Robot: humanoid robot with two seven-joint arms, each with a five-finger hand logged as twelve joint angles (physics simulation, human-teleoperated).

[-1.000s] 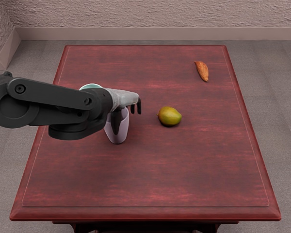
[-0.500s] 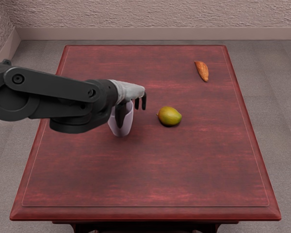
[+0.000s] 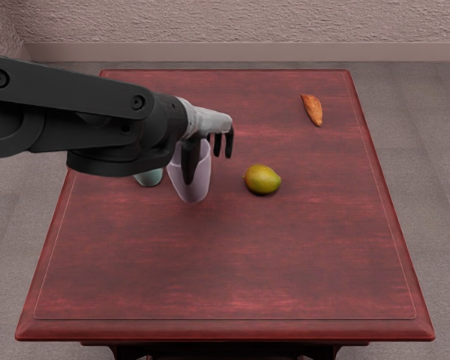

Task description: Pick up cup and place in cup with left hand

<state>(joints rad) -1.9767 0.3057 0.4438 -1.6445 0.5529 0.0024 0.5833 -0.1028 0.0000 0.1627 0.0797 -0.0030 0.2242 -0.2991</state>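
Head view: lilac cup (image 3: pixel 201 176) and left hand (image 3: pixel 208 121) shift right and toward the far side of the picture compared with a second ago; the cup's base shows higher up. Arm moves with them, now uncovering the lower part of the teal cup (image 3: pixel 149 179), whose rim alone showed then. Mango and sweet potato keep their spots.

Left hand, arm entering from the left, is closed around the lilac cup: thumb down along the cup's near side, other fingers bent downward at its right. Exact contact of those fingers can't be made out. Cup roughly upright, mouth up, partly behind the thumb; base looks raised from the desk (image 3: pixel 232 262), a soft dark shadow below it.

Teal cup is just left of the lilac one, on the left part of the desk. Upper portion hidden by the dark forearm. The two cups are side by side in the picture, neither inside the other.

Mango (image 3: pixel 262 180), green-yellow, lies right of the lilac cup, apart from it. Sweet potato (image 3: pixel 313 109), orange-brown, lies at the far right of the desk, narrow end toward the near side.
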